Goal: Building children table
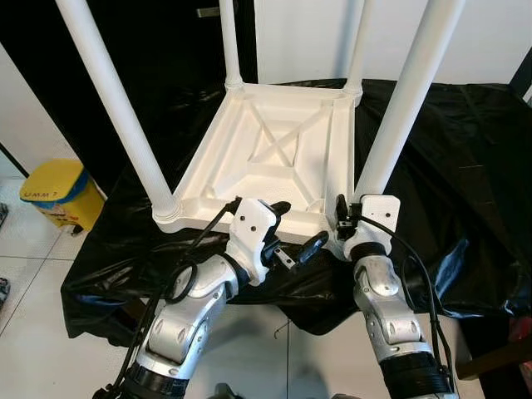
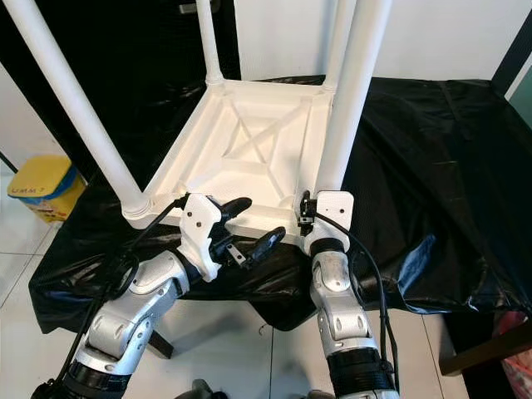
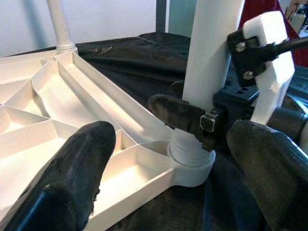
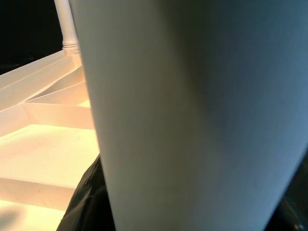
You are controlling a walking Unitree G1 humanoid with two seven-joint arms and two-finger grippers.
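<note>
A white children's table (image 1: pixel 274 150) lies upside down on a black-draped surface, with its legs pointing up. My right gripper (image 1: pixel 347 214) is at the base of the near right leg (image 1: pixel 407 100), shut around it just above the socket. One of its fingers (image 3: pixel 175 113) presses the leg (image 3: pixel 211 53) in the left wrist view. In the right wrist view the leg (image 4: pixel 192 115) is very close. My left gripper (image 1: pixel 295 226) is open at the table's near edge, left of that leg, with nothing between its fingers (image 3: pixel 82 163).
Black sheeting (image 1: pixel 465 166) covers the support and hangs over its edges. A yellow bin (image 1: pixel 54 191) stands on the white tiled floor at the left. The near left leg (image 1: pixel 116 100) rises steeply beside my left arm.
</note>
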